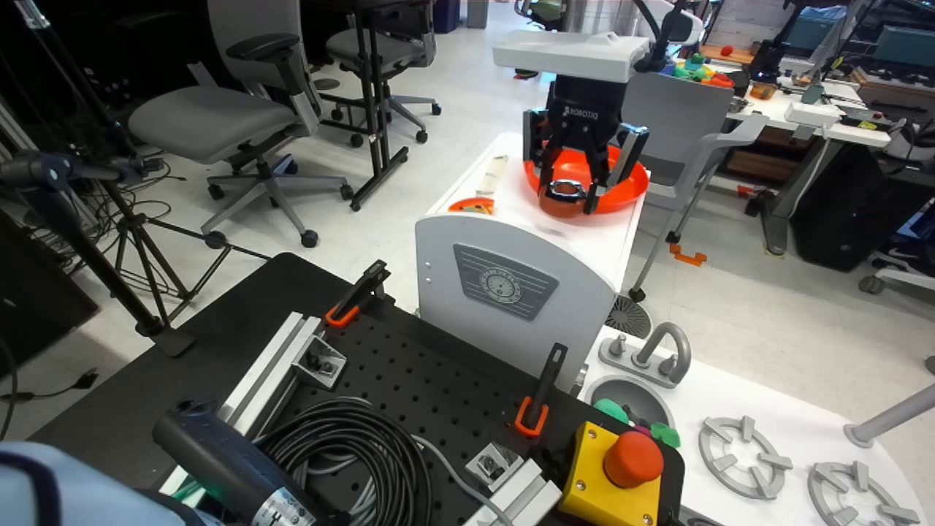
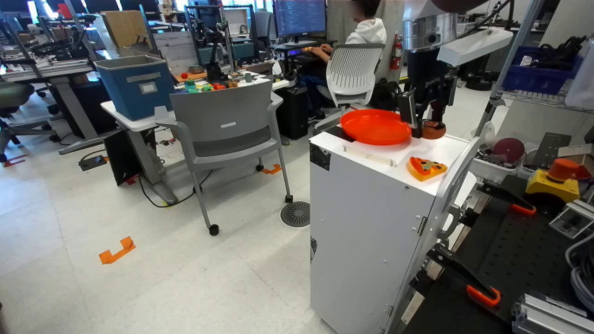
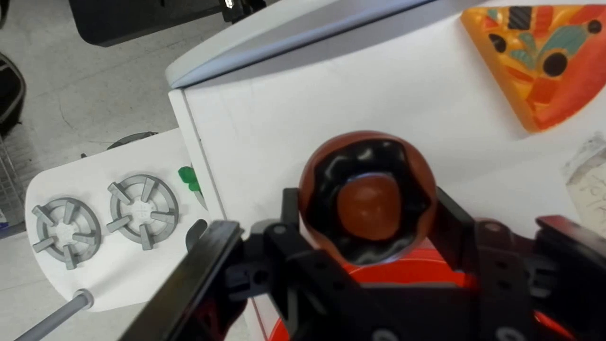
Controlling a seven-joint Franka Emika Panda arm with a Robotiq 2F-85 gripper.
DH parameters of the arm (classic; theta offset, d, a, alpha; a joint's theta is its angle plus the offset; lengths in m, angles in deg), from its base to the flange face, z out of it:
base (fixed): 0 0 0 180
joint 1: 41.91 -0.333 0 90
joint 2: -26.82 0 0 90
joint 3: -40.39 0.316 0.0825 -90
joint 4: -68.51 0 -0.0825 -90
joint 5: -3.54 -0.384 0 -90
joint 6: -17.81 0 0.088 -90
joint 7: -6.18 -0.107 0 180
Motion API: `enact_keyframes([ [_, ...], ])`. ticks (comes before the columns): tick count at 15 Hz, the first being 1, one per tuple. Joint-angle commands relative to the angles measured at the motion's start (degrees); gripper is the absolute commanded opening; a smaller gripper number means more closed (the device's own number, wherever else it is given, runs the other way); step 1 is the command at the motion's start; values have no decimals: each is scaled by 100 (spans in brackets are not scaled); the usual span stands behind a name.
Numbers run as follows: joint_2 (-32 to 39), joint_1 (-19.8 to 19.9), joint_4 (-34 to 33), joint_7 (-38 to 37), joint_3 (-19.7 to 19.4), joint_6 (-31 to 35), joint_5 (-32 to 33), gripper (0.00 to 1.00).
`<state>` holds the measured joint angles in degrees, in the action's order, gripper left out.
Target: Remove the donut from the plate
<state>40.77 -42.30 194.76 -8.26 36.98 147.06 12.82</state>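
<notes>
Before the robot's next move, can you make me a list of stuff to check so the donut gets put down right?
1. Hand gripping donut: ok, fingers on both sides.
2. Donut off the plate: ok, beside it.
3. Donut over the white box: ok.
4. Donut touching the white box: cannot tell.
5. Pizza slice apart from donut: ok, white surface between them.

What's sitting on the white cabinet top (image 1: 522, 203)

It's a play-kitchen cabinet (image 2: 366, 241) with a curved grey panel (image 1: 475, 325) at its near end in an exterior view. From there, a round orange plate (image 1: 627, 196) sits toward the far right. Toy pizza slice (image 1: 473, 206) is near left, and a beige tape strip (image 1: 491, 175) starts just beyond it, small gap between them.
</notes>
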Motion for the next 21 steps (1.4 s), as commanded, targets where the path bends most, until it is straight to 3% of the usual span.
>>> enact_keyframes([
  [1,199,-62,-205,-175,-73,-137,228,40],
  [3,246,-67,-233,-185,-81,-133,222,40],
  [4,265,-71,-239,-192,-87,-119,227,58],
  [5,276,-77,-242,-202,-93,-112,239,90],
  [7,289,-86,-248,-221,-107,-79,264,98],
  [16,283,-79,-283,-209,-102,-94,209,100],
  [21,-78,-59,-48,-250,-70,52,87,100],
])
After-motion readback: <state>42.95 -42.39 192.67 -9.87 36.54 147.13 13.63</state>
